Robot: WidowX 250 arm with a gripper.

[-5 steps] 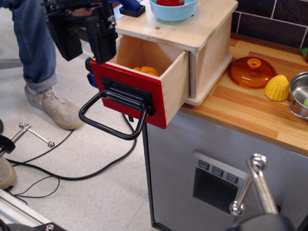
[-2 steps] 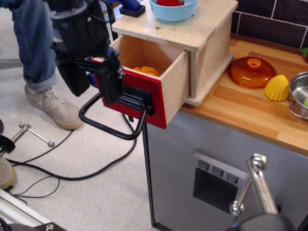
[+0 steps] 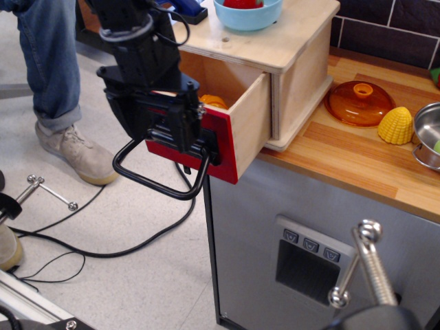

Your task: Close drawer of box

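The box (image 3: 289, 48) of pale plywood stands on the wooden counter's left end. Its drawer (image 3: 249, 124) is pulled out over the counter edge, with an orange object (image 3: 214, 102) inside. The drawer's red front panel (image 3: 225, 148) carries a black loop handle (image 3: 157, 184) that hangs down and to the left. My black gripper (image 3: 155, 118) is right in front of the red panel and covers its left half. Its two fingers stand apart with nothing between them, just above the handle.
A blue bowl (image 3: 247, 15) sits on the box top. An orange lid (image 3: 357, 102), a yellow corn piece (image 3: 397, 125) and a metal pot (image 3: 430, 134) lie on the counter (image 3: 357, 165). A grey cabinet (image 3: 261, 206) is below. A person's leg (image 3: 48, 62) and cables (image 3: 103, 251) are at left.
My gripper has moved down and to the right, from above the drawer's left corner to right against the red front panel. The drawer has not visibly moved.
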